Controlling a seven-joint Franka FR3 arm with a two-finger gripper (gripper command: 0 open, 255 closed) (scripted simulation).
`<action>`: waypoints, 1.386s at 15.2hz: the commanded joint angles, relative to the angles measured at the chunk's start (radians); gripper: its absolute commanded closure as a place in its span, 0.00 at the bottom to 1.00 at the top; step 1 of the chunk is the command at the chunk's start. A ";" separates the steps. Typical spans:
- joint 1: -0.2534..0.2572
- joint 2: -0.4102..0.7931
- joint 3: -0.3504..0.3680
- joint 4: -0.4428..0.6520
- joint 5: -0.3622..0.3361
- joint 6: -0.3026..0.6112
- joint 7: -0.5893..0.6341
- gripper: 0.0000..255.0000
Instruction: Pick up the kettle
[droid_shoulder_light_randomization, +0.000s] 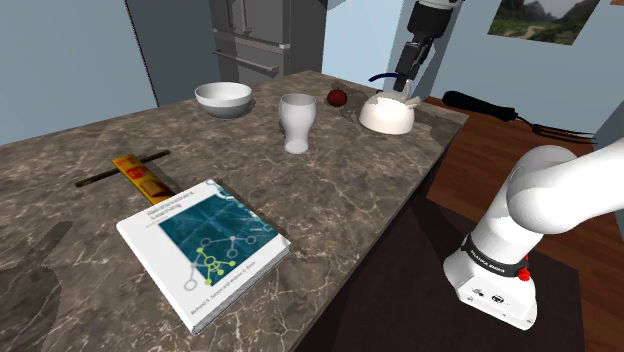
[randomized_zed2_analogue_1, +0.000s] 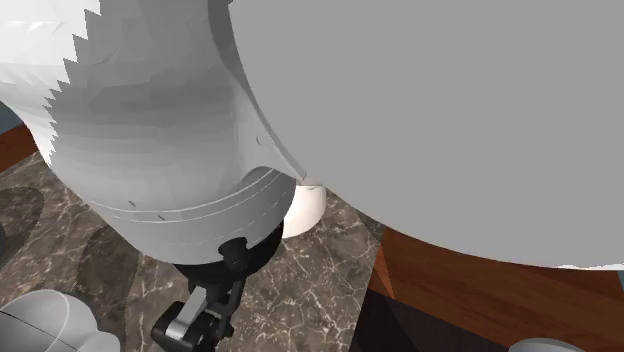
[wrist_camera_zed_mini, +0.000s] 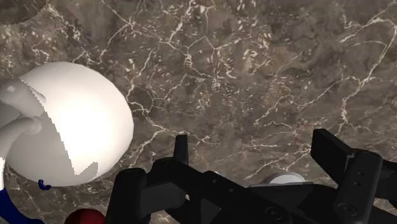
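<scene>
While the hand hangs with its fingers spread wide and nothing in them, I judge that I am at the approach step, with the grasp not yet made. Reading the shoulder view from its left across the dark veined marble desk, I pass a round white bowl, a white stemmed cup and a small red apple. Then I reach the squat white kettle with a thin dark blue arched handle, which stands near the desk's far corner, just below the hand.

In the wrist view the kettle lies off to one side of the hand, and bare marble lies between the two black fingers.

The next move, as I see it, calls for a sideways shift to bring the jaws astride the handle, then a descent and a squeeze. The smooth round body looks likely to slip, so I favour the handle.

Much is hard to read. The wrist view's edge cuts the kettle off, leaving me a stub of spout and a scrap of blue. In the second exterior view the arm's white and grey shell sits close to the camera and blocks most of the desk. A white shape peeks from beneath it, and I cannot tell whether it is the kettle.
</scene>
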 joint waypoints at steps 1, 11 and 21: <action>0.000 0.000 0.000 0.000 0.000 0.000 0.000 0.00; -0.067 0.215 -0.198 0.142 -0.063 0.085 -0.180 0.00; -0.104 0.502 -0.386 0.390 -0.021 0.126 -0.376 0.00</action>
